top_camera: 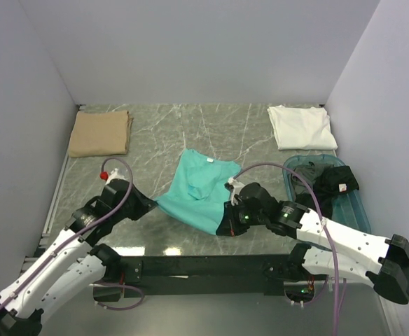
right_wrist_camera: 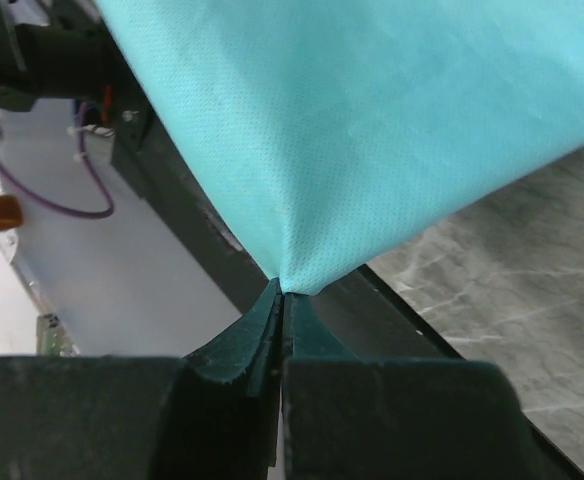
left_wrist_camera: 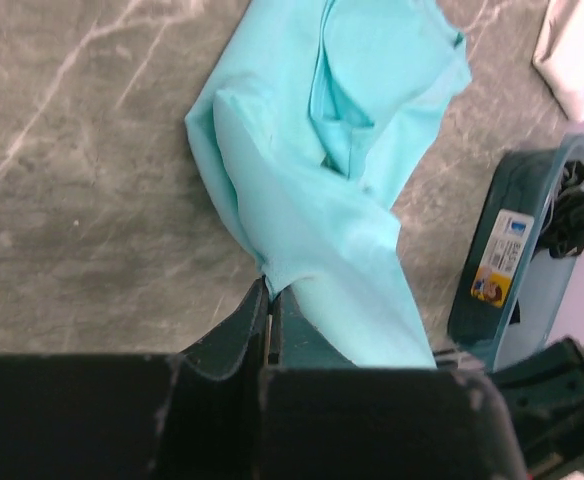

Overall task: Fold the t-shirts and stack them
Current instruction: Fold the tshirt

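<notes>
My left gripper (left_wrist_camera: 269, 303) is pinched tight on one edge of the teal t-shirt (left_wrist_camera: 322, 150). Its dark fingers meet, and the thin cloth is drawn to a point between them. My right gripper (right_wrist_camera: 280, 297) is clamped the same way on another edge. The fine knit weave fans out smooth and taut from its tips and fills the upper part of that wrist view.

From above, the teal t-shirt sits at the centre of the frame. Its near edge is stretched between my two grippers, while the collar end lies rumpled on the grey, white-veined marble table (top_camera: 162, 133). A tan t-shirt (top_camera: 100, 133) lies folded into a flat rectangle at upper left, and a white t-shirt (top_camera: 300, 126) is folded likewise at upper right. At right, just below the white one, a rigid blue-green oval tub (top_camera: 356, 208) holds a crumpled dark grey t-shirt (top_camera: 335, 183). In the left wrist view a printed label (left_wrist_camera: 503, 255) sticks to the tub's wall.
</notes>
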### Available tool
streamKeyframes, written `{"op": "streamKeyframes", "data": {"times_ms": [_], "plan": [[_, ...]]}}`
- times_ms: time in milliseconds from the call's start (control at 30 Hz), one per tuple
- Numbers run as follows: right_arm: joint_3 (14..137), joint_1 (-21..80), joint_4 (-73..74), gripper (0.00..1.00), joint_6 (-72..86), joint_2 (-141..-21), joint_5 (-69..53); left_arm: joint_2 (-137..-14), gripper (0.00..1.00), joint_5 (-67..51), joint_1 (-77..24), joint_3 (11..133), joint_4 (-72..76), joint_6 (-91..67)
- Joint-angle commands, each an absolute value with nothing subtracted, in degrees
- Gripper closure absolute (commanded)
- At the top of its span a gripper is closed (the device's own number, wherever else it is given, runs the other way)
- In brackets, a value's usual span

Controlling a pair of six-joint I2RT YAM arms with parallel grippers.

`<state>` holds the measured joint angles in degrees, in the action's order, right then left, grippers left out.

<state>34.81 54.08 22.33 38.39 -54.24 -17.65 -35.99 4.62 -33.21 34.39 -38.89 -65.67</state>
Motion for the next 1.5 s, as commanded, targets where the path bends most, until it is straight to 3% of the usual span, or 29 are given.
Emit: {"op": "streamKeyframes", "data": {"times_ms": [0, 533, 1467], "plan": [[38.4, 53.2, 24.0, 1.0, 36.2, -53.5, -22.3, -39.8, 0.99, 10.9, -33.2, 40.0, -40.6, -65.9], [42.8, 36.7, 23.9, 1.0, 29.7, -59.1, -35.0, -61.1, 0.99, 20.2, -32.6, 57.4, -35.1, -60.8], [54.7, 14.8, 19.5, 1.0, 24.0, -83.8, -46.2, -99.4, 0.99, 8.0, -23.6, 86.3, -27.1, -50.0]]}}
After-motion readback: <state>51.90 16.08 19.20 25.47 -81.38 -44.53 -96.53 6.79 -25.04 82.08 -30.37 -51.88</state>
